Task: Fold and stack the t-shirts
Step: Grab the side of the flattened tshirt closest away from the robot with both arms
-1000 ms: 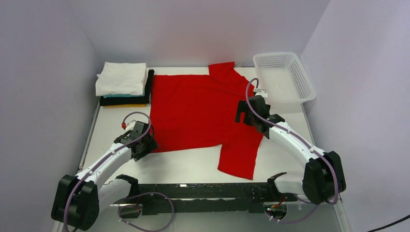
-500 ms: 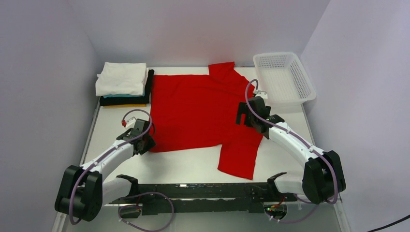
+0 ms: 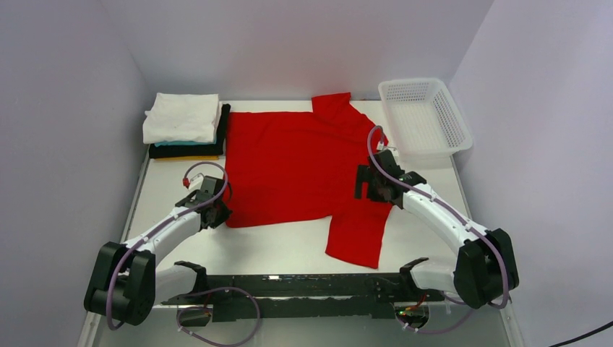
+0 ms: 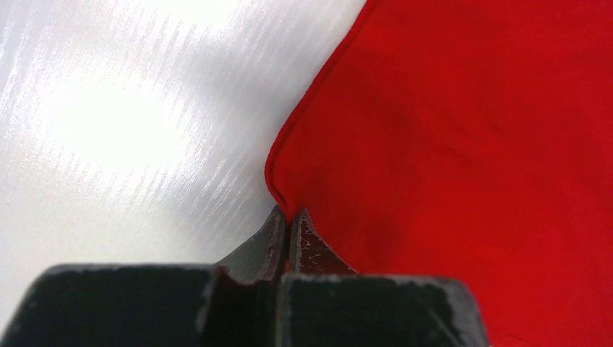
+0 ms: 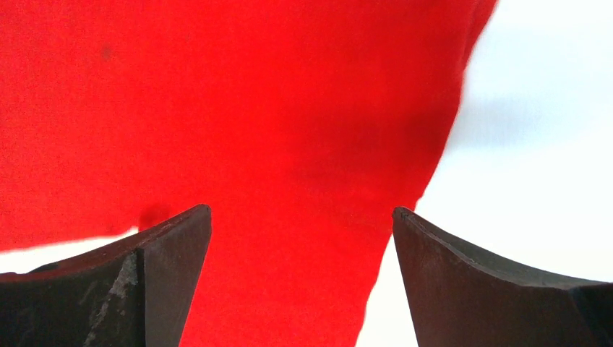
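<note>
1. Far left on the desk (image 3: 289, 249) sits the finished pile. The white shirt (image 3: 182, 118) is on top, with a sliver of teal shirt (image 3: 184, 143) under it, then the black shirt (image 3: 189, 150), and the yellow-orange shirt (image 3: 186, 157) peeking out at the bottom. Four are folded and stacked, so that part looks done.

2. Just nearer, the left claw (image 3: 217, 215) is down at the near-left hem corner of the red t-shirt (image 3: 289, 166). The left wrist view shows its fingers (image 4: 275, 238) pressed together with the corner of red cloth (image 4: 470, 144) running right into the tips. That looks like a pinch on the hem corner.

3. In mid-desk the red t-shirt lies spread flat and sideways, hem toward the left. One sleeve reaches the far edge and the other hangs toward the near edge. No fold shows in it yet.

4. To the right, the right claw (image 3: 370, 189) hovers low over the shirt where the near sleeve meets the body. In its wrist view the fingers stand wide apart (image 5: 300, 217) with red cloth (image 5: 253, 108) between them, gripping nothing.

5. At far right, the white mesh basket (image 3: 426, 119) sits just beside the shirt's far sleeve.

6. The tally, by my judgement: four shirts down, one to go. The red one still needs every fold and then a lift onto that left pile. The first fold seems only now being set up.
</note>
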Available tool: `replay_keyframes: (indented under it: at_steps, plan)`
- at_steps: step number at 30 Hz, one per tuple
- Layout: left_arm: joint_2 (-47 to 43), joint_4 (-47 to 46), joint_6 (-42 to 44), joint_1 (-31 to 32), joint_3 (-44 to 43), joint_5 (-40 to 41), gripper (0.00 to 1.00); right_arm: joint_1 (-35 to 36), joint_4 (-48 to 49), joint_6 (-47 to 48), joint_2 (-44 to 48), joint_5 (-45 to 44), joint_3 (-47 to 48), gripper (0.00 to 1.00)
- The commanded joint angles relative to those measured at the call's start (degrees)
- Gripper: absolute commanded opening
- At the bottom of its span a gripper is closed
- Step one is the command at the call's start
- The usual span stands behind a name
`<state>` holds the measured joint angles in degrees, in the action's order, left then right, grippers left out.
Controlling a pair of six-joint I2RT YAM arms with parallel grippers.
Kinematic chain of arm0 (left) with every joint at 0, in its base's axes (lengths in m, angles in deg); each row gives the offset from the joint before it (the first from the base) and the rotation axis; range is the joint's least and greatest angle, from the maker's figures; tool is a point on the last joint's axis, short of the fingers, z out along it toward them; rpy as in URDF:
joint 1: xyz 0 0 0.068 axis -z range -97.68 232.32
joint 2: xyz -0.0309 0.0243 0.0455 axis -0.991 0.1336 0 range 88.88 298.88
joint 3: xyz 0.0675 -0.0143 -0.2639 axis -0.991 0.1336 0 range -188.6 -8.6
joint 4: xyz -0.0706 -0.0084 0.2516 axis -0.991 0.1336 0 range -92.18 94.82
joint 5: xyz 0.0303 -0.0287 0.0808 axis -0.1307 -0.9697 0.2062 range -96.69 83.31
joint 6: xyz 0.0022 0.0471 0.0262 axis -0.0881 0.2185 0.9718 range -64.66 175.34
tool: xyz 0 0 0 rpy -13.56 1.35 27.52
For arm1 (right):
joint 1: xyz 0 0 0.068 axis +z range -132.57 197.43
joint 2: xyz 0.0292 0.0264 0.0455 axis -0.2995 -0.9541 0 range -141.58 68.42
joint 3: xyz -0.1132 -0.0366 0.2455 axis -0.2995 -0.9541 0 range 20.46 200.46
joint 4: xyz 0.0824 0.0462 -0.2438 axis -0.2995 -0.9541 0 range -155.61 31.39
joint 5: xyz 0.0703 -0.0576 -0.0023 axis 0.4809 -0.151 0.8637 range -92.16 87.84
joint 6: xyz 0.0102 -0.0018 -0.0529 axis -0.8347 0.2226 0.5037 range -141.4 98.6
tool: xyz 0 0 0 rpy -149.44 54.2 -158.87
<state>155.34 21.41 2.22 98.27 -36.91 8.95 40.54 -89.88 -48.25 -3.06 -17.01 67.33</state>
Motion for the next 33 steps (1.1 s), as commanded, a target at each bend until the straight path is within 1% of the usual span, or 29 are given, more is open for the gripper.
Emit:
replay_keyframes:
  at_steps: [1,3,4,6,8,10,11,14,17,20,24,30,31,33]
  plan:
    - [-0.8,0.8,1.3,-0.1,1.1,-2.2,0.00,3.3,-9.4,1.0,3.9,9.6,-2.0,0.96]
    - [-1.3,0.6,1.4,-0.1,1.5,-2.1,0.00,5.1,-11.8,1.1,5.9,16.2,-4.8,0.92]
    - [-1.6,0.5,1.4,-0.1,1.7,-2.1,0.00,6.6,-13.4,0.3,7.7,17.0,-5.3,0.92]
    - [-2.0,0.4,1.4,-0.1,1.9,-2.1,0.00,10.4,-16.9,-2.3,10.0,15.6,-5.7,0.91]
    - [-2.4,-0.1,1.6,-0.2,2.2,-2.3,0.00,12.6,-19.7,-5.2,11.0,15.6,-6.4,0.89]
    - [-2.4,-0.7,1.7,-0.1,2.5,-2.6,0.00,15.1,-20.1,-8.3,10.5,16.4,-8.6,0.87]
    - [-2.3,-1.0,1.7,-0.1,2.5,-2.8,0.00,16.4,-19.1,-9.8,9.9,17.0,-10.4,0.84]
    - [-1.6,-0.9,1.9,-0.1,2.0,-3.3,0.00,19.8,-18.2,-13.9,7.2,16.0,-10.6,0.82]
    - [-1.8,-0.8,1.7,-0.1,2.3,-3.1,0.00,21.6,-19.7,-18.3,5.5,13.3,-10.1,0.78]
    - [-2.8,-1.3,2.0,-0.1,3.1,-2.9,0.00,22.7,-21.7,-21.3,4.1,13.2,-10.7,0.74]
    - [-4.4,-0.8,2.3,-0.1,3.2,-2.0,0.00,23.2,-19.5,-23.3,3.1,14.4,-12.9,0.69]
    - [-5.3,-1.5,2.4,-0.2,3.6,-2.6,0.00,23.2,-11.0,-24.4,-1.0,14.3,-16.3,0.56]
    - [-5.4,-1.8,2.4,-0.1,3.6,-2.6,0.00,23.2,-10.3,-24.8,-1.8,14.2,-16.5,0.50]
    - [-5.7,-1.6,2.0,-0.1,3.7,-2.4,0.00,23.2,-9.9,-25.0,-2.5,14.4,-16.3,0.35]
